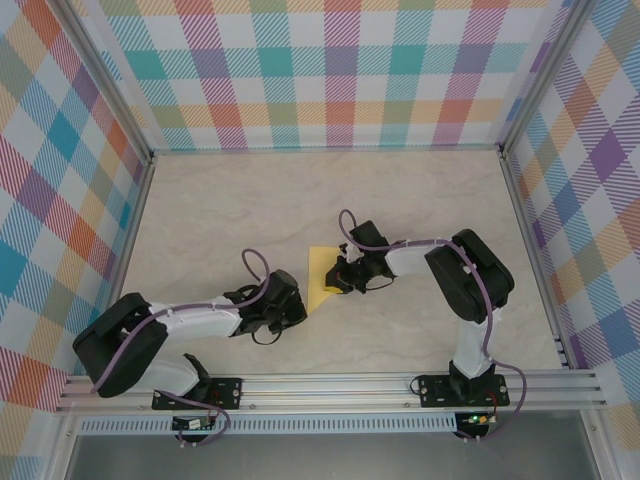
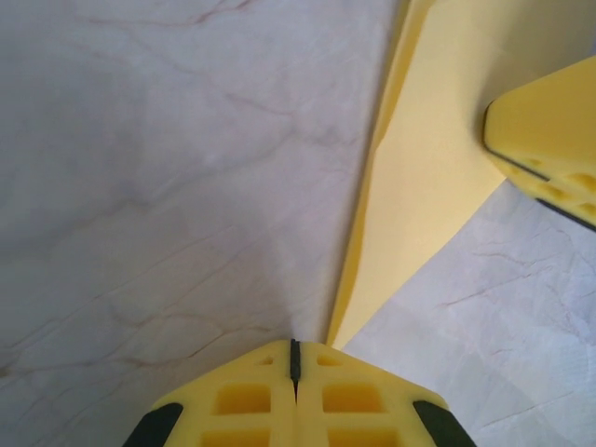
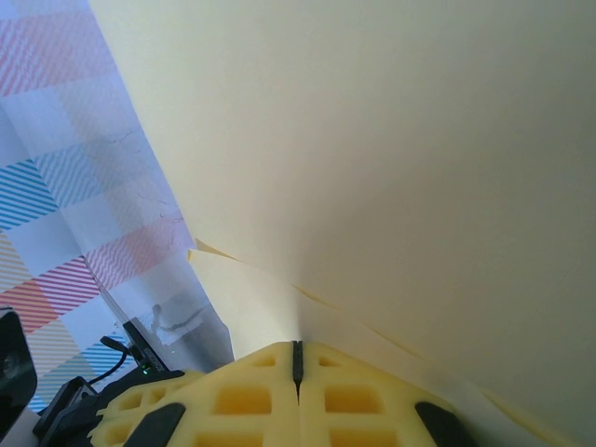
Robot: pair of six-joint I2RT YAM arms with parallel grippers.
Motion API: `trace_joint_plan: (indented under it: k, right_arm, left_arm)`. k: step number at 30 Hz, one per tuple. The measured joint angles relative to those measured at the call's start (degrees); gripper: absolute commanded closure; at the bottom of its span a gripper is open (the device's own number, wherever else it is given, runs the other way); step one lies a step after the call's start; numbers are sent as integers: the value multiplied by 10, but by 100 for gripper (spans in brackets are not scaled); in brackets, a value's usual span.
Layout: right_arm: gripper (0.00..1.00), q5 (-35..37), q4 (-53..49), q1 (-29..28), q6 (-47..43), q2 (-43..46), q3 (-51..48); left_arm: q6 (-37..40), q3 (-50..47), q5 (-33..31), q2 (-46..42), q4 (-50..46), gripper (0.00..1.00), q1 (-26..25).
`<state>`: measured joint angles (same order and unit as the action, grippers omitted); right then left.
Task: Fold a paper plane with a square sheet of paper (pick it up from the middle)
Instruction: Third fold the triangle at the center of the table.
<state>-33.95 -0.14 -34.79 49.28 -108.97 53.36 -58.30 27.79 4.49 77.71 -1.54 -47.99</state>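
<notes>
One pale marbled counter (image 1: 250, 200) carried the whole job, hemmed by plaid walls (image 1: 330, 70), with both arms reaching in toward its middle. Between them sat the square sheet of paper (image 1: 322, 274), no longer a flat square: from above it read as a narrow wedge, and the left wrist view showed a second layer along one edge, so at least one fold looked to be in.

By my reading the task was early to midway. There was no finished dart yet, and the nose folds and wings, as far as could be seen, were left to do.

The wedge's long axis ran from the far side of the counter back toward the arms, leaning a little to the left. Its broad end lay farther off and its narrow tip pointed near-left, at the left gripper (image 1: 300, 310).

That gripper's fingers (image 2: 354, 391) were pressed together, with the paper's tip touching them — whether pinched or merely pinned to the counter, I could not tell. The right gripper (image 1: 338, 278) had its fingers (image 3: 242, 400) closed too, seemingly on the sheet's side edge, with the layers converging at their seam and the paper lying nearly flat on the counter there.
</notes>
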Motion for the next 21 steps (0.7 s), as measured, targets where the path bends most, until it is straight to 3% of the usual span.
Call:
trace_joint_plan:
  k: [9, 15, 21]
  right_arm:
    - [100, -1, 1, 0, 10, 0, 0]
    - [100, -1, 0, 0, 13, 0, 1]
    - [100, 1, -6, 0, 24, 0, 5]
  left_arm:
    - [17, 28, -5, -83, -74, 91, 0]
    - [37, 110, 4, 3, -33, 94, 0]
    - [39, 122, 5, 103, -12, 98, 0]
